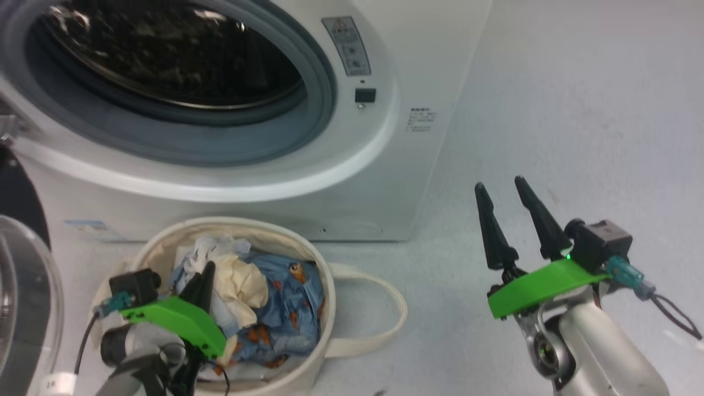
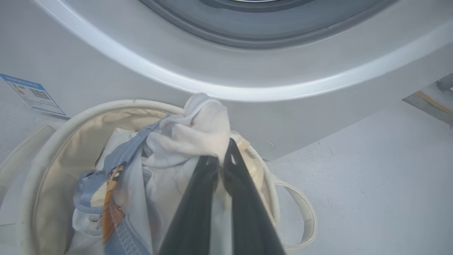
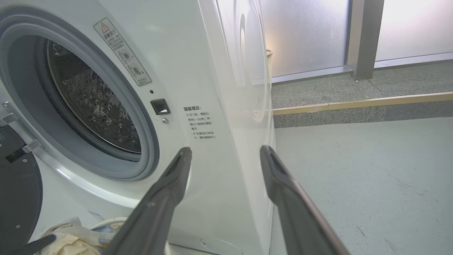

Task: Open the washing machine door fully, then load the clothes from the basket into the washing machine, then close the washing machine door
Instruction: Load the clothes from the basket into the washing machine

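The washing machine (image 1: 385,181) stands with its mouth uncovered, and the steel drum (image 3: 95,102) shows inside the grey ring. The washing machine door (image 1: 25,286) hangs swung out at the far left, with its glass bowl bulging toward me. The basket (image 1: 352,322) sits on the floor below the mouth, holding the clothes (image 1: 280,308), blue and cream with orange figures. My left gripper (image 1: 209,269) reaches into the basket. In the left wrist view, my left gripper (image 2: 221,157) is shut on a bunched cream fold of the clothes (image 2: 198,127). My right gripper (image 1: 509,190) hovers open over the floor to the right, holding nothing.
A pale grey floor (image 1: 577,110) stretches to the right of the machine. In the right wrist view a raised step with a brass strip (image 3: 361,103) and frosted glass panels (image 3: 304,35) lie beyond it. A blue label (image 2: 32,94) sits low on the machine's front.
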Controlling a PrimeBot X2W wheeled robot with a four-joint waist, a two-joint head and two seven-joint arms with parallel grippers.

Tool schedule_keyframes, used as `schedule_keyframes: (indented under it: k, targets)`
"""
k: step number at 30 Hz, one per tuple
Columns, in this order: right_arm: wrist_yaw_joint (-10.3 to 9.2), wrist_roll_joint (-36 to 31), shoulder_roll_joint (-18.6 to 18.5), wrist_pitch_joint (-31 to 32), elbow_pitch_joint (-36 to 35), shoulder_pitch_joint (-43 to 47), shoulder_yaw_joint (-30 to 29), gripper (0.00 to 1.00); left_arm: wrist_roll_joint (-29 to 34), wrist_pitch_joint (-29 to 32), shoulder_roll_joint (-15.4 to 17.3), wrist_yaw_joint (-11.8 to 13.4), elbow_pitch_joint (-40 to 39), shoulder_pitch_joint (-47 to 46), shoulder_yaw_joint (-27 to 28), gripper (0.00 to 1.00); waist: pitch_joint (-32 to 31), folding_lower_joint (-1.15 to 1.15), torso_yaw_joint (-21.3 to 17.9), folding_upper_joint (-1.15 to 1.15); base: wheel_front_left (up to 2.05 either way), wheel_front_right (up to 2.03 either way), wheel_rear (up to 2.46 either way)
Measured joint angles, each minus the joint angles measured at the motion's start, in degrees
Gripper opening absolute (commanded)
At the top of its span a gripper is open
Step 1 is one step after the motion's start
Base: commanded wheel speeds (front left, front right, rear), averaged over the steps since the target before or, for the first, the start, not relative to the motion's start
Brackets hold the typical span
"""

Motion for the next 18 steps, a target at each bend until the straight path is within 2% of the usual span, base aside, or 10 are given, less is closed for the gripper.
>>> schedule_keyframes:
  k: [8, 15, 18]
  targets:
    - [0.00, 1.59, -0.21, 0.00, 1.13, 3.93, 0.10, 1.00, 4.58, 0.00, 0.94, 0.00, -11.48, 7.40, 3.90, 0.00, -7.31, 0.01, 1.72, 0.00, 0.00, 0.00, 0.00]
    - [0.00, 2.37, -0.92, 0.00, 1.33, 7.30, -0.30, 1.00, 11.31, -0.03, 0.81, 0.69, -28.36, 11.10, 8.90, 0.00, -11.56, 0.01, 2.67, 0.00, 0.00, 0.00, 0.00]
    - [0.00, 2.43, -0.96, 0.00, 1.29, 7.39, -0.29, 1.00, 13.16, -0.07, 0.46, 1.18, -32.75, 12.46, 9.66, 0.00, -12.07, 0.02, 2.72, 0.00, 0.00, 0.00, 0.00]
